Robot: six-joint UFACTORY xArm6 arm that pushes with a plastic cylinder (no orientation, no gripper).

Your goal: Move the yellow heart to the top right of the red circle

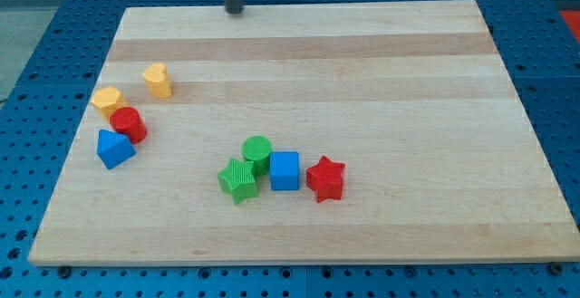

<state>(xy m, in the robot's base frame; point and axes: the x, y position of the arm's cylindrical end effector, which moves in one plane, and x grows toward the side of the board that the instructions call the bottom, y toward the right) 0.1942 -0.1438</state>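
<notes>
item: wooden board (381,53) on a blue perforated bench, one moment, listed left to right.

- left cluster: orange block (106,100), shape unclear, touching or just beside the red circle (129,124) on its far-left side; blue block (115,148), wedge-like, just near-left of the red circle, seemingly touching it.
- yellow heart (158,80): upright, standing apart at the far right of the red circle, a small gap between them. judged close to the wanted spot already, perhaps needing only a small nudge.
- centre group, near side: green star-like block (237,180), green cylinder (257,154), blue cube (285,170), red star (325,178), packed side by side, well apart from the left cluster.
- my tip (235,11): at the far edge of the board, centre-left, well apart from every block. there is no claw on this rig, only the rod, so nothing is held or clasped.

risks, as judged:
- approach from the far side pushes the heart nearward into the red circle, shifting the reference itself.
- an off-centre push spins the heart and slides it left towards the orange block.
- too long a stroke carries the heart past the circle's right side.
</notes>
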